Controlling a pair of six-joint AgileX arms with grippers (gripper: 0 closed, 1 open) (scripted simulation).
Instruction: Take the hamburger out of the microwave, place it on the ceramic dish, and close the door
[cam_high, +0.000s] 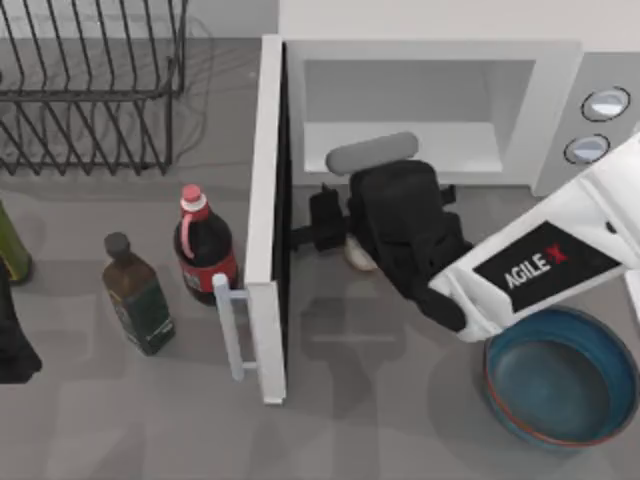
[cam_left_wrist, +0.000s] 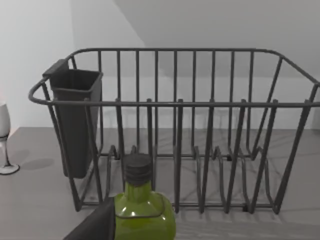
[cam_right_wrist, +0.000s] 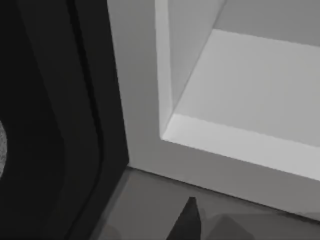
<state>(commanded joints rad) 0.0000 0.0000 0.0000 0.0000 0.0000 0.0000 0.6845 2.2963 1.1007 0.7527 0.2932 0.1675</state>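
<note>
Right AgileX arm's black pincer (cam_high: 335, 235), grip state unclear, beside cream-white hamburger lump (cam_high: 358, 256) on counter | open white microwave door (cam_high: 264, 215) close: collision risk | teal ceramic dish (cam_high: 560, 375) close beside the wrist

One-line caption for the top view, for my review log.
Right gripper just outside the open microwave, a pale lump under it, probably the hamburger; door swung wide, ceramic dish waiting nearby.

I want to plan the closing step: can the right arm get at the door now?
Probably yes. The right gripper sits just beside the open door's inner face, outside the microwave, with nothing between them.
</note>
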